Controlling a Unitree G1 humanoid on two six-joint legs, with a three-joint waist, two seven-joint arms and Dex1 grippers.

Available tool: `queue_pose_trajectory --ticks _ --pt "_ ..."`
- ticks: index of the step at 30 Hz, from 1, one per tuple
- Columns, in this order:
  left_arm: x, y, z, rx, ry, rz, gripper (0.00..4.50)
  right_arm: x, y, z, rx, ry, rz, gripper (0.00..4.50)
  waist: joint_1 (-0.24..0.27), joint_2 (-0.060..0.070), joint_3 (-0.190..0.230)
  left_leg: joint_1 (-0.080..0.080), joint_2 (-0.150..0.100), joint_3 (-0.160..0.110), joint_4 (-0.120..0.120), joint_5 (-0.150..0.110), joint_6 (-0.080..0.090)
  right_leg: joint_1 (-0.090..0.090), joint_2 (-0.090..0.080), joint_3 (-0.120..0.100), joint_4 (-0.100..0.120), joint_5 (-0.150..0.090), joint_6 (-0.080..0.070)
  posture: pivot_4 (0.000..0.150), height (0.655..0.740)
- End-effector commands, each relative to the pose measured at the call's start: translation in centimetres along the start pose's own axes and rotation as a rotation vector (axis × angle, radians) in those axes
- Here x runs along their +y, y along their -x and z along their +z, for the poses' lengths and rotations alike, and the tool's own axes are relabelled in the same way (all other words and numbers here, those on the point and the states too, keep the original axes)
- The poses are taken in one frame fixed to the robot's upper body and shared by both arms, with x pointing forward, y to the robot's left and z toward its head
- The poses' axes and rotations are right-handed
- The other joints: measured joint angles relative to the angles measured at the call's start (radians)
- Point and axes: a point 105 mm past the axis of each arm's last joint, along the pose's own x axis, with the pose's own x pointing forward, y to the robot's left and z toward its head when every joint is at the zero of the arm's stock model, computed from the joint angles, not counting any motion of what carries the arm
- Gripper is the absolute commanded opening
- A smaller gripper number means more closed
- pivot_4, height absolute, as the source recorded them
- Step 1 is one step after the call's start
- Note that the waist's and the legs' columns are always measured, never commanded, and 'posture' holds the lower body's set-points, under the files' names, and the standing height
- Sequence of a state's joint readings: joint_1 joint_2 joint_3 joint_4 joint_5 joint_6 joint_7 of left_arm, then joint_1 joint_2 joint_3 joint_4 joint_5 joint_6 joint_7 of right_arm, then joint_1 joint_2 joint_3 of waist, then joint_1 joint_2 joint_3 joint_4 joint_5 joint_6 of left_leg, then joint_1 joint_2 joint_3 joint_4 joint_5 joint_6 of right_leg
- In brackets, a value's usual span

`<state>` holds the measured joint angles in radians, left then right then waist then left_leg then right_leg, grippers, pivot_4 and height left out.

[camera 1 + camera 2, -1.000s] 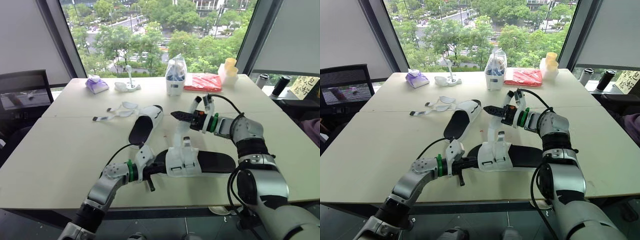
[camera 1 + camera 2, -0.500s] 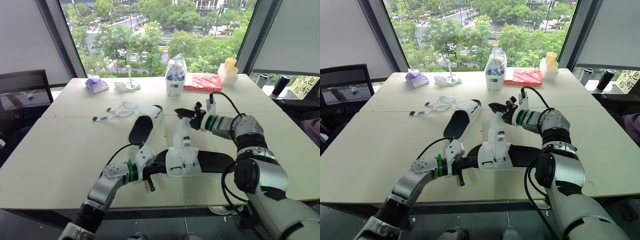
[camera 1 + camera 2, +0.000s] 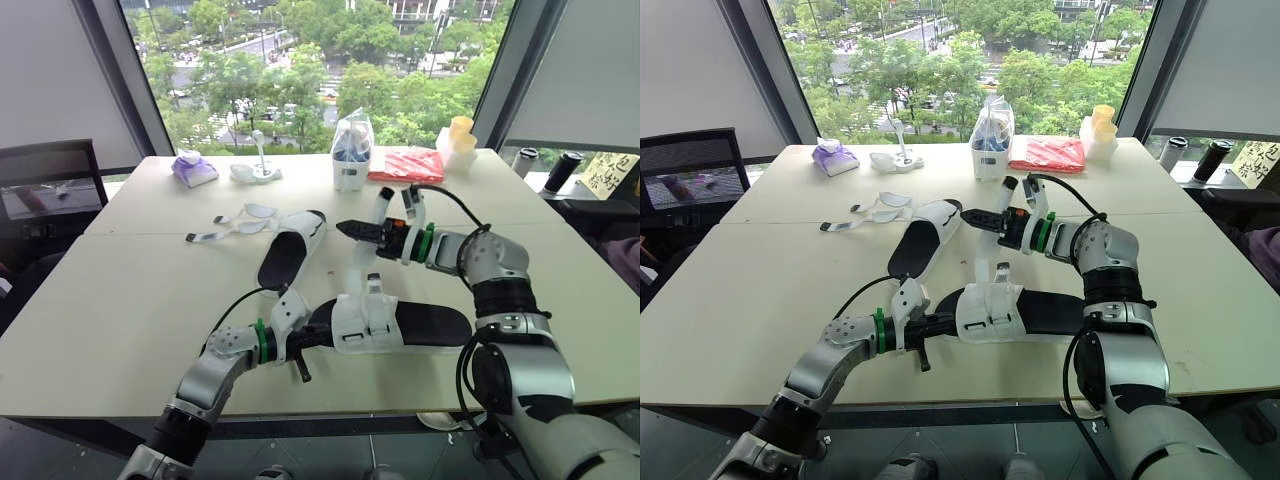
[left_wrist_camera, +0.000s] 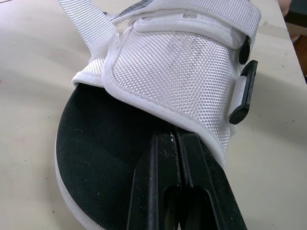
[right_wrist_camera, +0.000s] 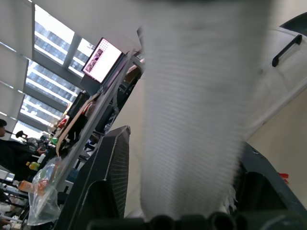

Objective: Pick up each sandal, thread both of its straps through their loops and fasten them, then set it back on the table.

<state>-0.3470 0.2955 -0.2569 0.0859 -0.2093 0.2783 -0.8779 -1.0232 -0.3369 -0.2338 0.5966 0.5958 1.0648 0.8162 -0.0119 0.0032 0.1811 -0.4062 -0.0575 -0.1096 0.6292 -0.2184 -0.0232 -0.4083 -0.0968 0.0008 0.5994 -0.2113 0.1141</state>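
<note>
The near sandal [image 3: 420,322], black sole with a white upper [image 3: 365,320], lies on the table's front part. My left gripper [image 3: 303,338] is shut at one end of it, the fingers [image 4: 178,158] pressed together on the insole with their tips at the upper's edge. One white strap [image 3: 360,262] rises from the upper to my right gripper [image 3: 352,230], which is part open around it above the sandal. The same strap [image 5: 192,120] runs between that gripper's fingers in the right wrist view. A second sandal [image 3: 290,250] lies behind, its straps [image 3: 238,223] spread loose to the left.
Along the table's far side stand a purple pouch [image 3: 192,168], a small white object [image 3: 255,170], a clear bag of items [image 3: 352,150], a red packet [image 3: 405,165] and yellow cups [image 3: 458,140]. A chair [image 3: 50,190] stands at the left, bottles [image 3: 560,170] at the right.
My right wrist twisted and turned back with the strap loose between the open fingers, ending slightly farther left. The left gripper and the near sandal stayed put.
</note>
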Motion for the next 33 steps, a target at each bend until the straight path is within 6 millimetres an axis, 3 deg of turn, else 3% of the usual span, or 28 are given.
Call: queue_pose_trajectory --ticks 1,5,14,17,23,24,28,33 --pt "0.1 0.2 -2.9 0.098 0.079 0.034 0.0 1.4 0.4 1.1 -0.047 0.015 0.068 1.84 0.001 0.0 0.0 0.0 0.0 0.0 0.0 0.0 0.0 0.0 0.0 0.0 0.0 0.0 0.0 0.15 0.74" --pt "0.1 0.2 -2.9 0.098 0.082 0.035 0.0 1.6 0.4 1.0 -0.049 0.011 0.081 0.05 0.001 0.0 0.0 0.0 0.0 0.0 0.0 0.0 0.0 0.0 0.0 0.0 0.0 0.0 0.0 0.15 0.74" --pt "0.1 0.2 -2.9 0.1 0.081 0.035 0.0 1.6 0.3 0.2 -0.04 0.004 0.082 0.05 0.001 0.0 0.0 0.0 0.0 0.0 0.0 0.0 0.0 0.0 0.0 0.0 0.0 0.0 0.0 0.15 0.74" --pt "0.1 0.2 -3.0 0.1 0.081 0.034 0.0 1.6 0.3 0.4 -0.06 -0.012 0.09 1.13 0.001 0.0 0.0 0.0 0.0 -0.001 0.0 0.0 0.0 0.0 0.0 0.0 0.0 0.0 0.0 0.15 0.74" --pt "0.1 0.2 -3.0 0.1 0.087 0.033 0.0 1.8 0.3 0.9 -0.084 -0.015 0.092 4.14 0.001 0.0 0.0 0.0 0.001 -0.002 0.0 0.0 0.0 0.0 0.0 0.0 0.0 0.0 0.0 0.15 0.74" --pt "0.1 0.2 -3.0 0.1 0.086 0.033 0.0 1.8 0.4 0.6 -0.067 0.006 0.091 4.46 0.001 0.0 0.0 0.0 0.001 -0.002 0.0 0.0 0.0 0.0 0.0 0.0 0.0 0.0 0.0 0.15 0.74" --pt "0.0 0.2 -3.0 0.101 0.088 0.033 0.0 0.3 1.3 0.0 0.027 0.211 -0.018 4.46 0.002 0.0 0.0 0.0 0.0 -0.001 0.0 0.0 0.0 0.0 0.0 0.0 -0.001 -0.001 0.0 0.15 0.74" --pt "-0.1 0.2 -3.1 0.1 0.091 0.031 0.0 -0.4 2.1 0.7 0.019 0.224 -0.049 4.46 0.001 0.0 0.0 -0.001 0.0 0.0 0.0 0.0 0.0 0.0 -0.001 0.0 -0.001 -0.002 0.004 0.15 0.74"
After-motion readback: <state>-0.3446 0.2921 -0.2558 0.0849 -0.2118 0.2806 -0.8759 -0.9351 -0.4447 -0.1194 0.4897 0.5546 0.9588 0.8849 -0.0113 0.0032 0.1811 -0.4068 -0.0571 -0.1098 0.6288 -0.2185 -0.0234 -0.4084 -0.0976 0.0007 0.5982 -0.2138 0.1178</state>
